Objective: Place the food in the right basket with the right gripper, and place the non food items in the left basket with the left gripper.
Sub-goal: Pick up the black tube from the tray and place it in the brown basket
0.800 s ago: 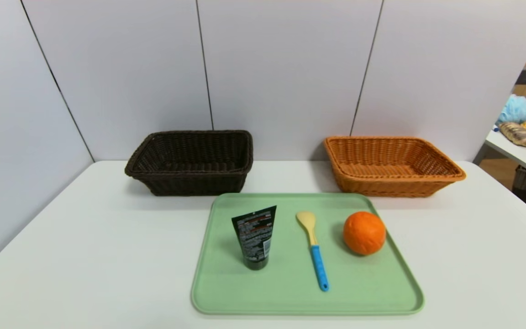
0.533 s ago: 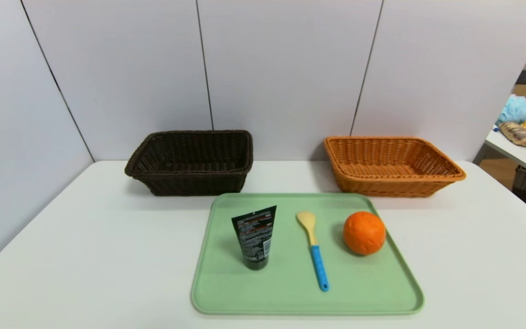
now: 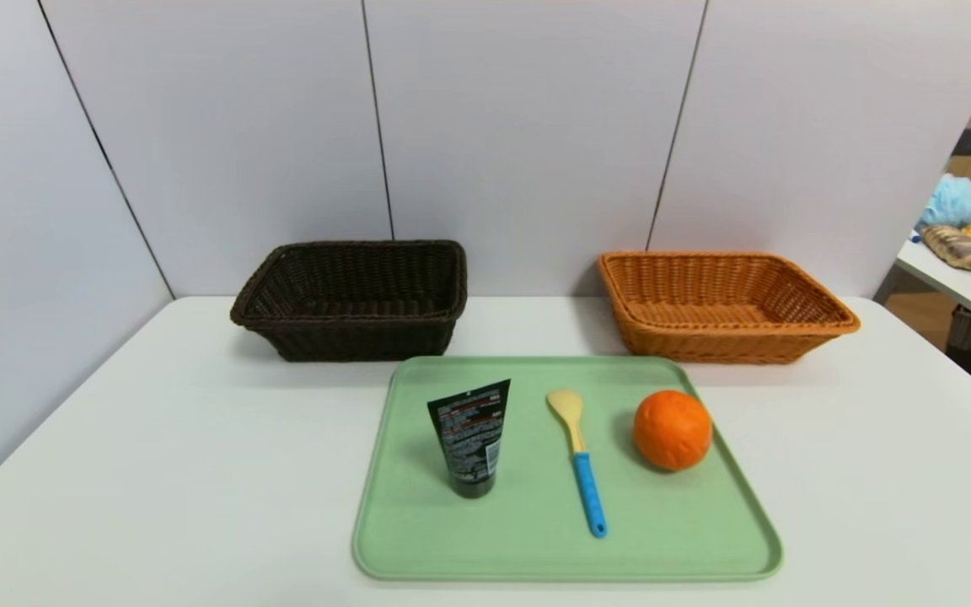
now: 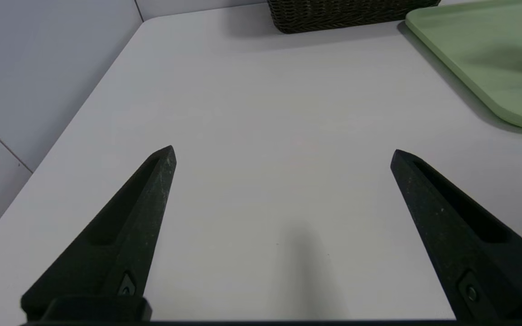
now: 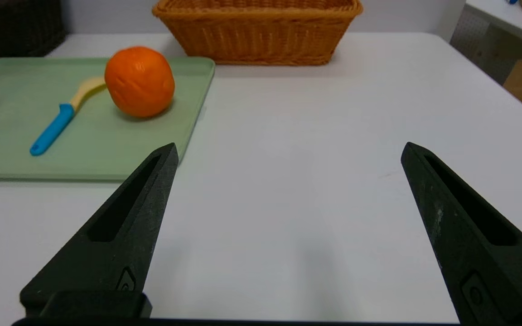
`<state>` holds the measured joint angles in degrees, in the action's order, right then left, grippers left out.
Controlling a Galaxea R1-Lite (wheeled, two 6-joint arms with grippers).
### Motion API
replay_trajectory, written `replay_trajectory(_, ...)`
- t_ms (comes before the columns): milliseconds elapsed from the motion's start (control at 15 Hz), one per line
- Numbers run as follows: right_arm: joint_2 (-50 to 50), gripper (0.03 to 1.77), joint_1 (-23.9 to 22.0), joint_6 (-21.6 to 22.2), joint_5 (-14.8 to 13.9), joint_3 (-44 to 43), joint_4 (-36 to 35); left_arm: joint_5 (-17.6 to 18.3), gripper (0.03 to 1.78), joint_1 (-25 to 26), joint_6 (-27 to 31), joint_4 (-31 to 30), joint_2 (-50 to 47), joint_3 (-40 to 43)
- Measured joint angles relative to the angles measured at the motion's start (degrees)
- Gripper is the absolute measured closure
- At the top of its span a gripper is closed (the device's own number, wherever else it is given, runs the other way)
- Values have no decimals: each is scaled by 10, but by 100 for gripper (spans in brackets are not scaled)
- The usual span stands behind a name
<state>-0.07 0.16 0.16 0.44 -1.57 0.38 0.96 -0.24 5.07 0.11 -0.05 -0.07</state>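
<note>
Black fingers of left hand [image 4: 281, 154] are spread wide, nothing held, hovering over bare white surface [image 4: 261, 136] beside green tray [image 4: 483, 59]. Right hand [image 5: 288, 151] is likewise spread and empty, over the surface on the tray's other side. On the tray: black tube [image 3: 470, 447] standing upright, spoon [image 3: 580, 459] lying flat, orange [image 3: 672, 429]. Dark basket [image 3: 351, 299] and orange basket [image 3: 721, 308] are set behind the tray.

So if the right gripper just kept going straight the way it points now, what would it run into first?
Probably nothing soon: the right gripper, open, points over bare table. The orange basket sits far ahead, the orange off to one side. Depth is uncertain.
</note>
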Motion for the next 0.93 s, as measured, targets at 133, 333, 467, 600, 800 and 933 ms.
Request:
replay_trajectory(133, 0, 10, 0, 1, 14, -40, 20, 1, 12, 0, 0, 9, 0, -22)
replay_trajectory(333, 14, 10, 0, 1, 49, -115, 94, 1, 12, 0, -1, 80, 7, -104)
replay_trajectory(467, 45, 10, 1, 2, 56, -150, 108, 4, 12, 0, -1, 135, 30, -157)
replay_trajectory(600, 93, 10, 7, 3, 56, -176, 112, 5, 12, -3, -1, 154, 78, -199)
replay_trajectory(800, 186, 10, 11, 3, 56, -211, 113, 10, 12, -8, -1, 156, 181, -257)
replay_trajectory(933, 259, 10, 12, 3, 59, -238, 114, 20, 12, -10, 3, 157, 262, -298)
